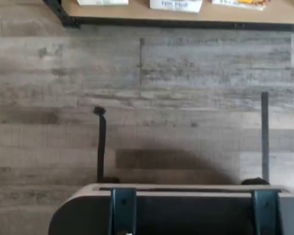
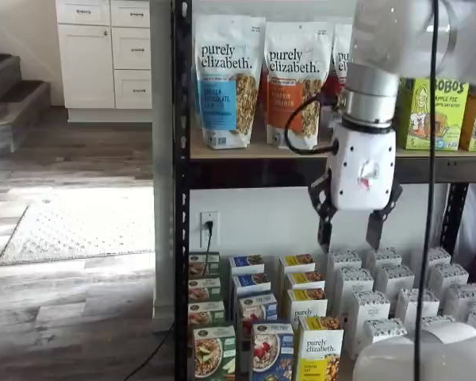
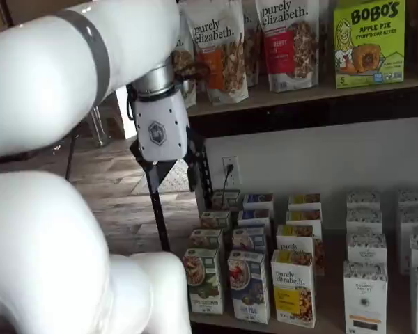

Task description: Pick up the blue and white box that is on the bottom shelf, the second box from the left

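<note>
Blue and white box (image 2: 271, 351) stands upright at the front of the bottom shelf (image 3: 320, 321), between green and yellow cartons, well below and left of the gripper (image 2: 351, 232), whose fingers hang spread, holding nothing.

Grey, weathered-looking plank floor (image 1: 152, 88) is running through the whole room, and daylight is washing across it on the left side in a shelf view. A pale patterned rug (image 2: 79, 222) is lying flat on those planks, well apart from the white cabinet (image 2: 103, 51) with drawers standing against the far wall. A few dark stair steps (image 2: 8, 99) are climbing up at the left edge (only the lower ones are showing). Behind the rack a white wall (image 2: 262, 218) is carrying a socket (image 2: 209, 227) with a black cord plugged in.
</note>
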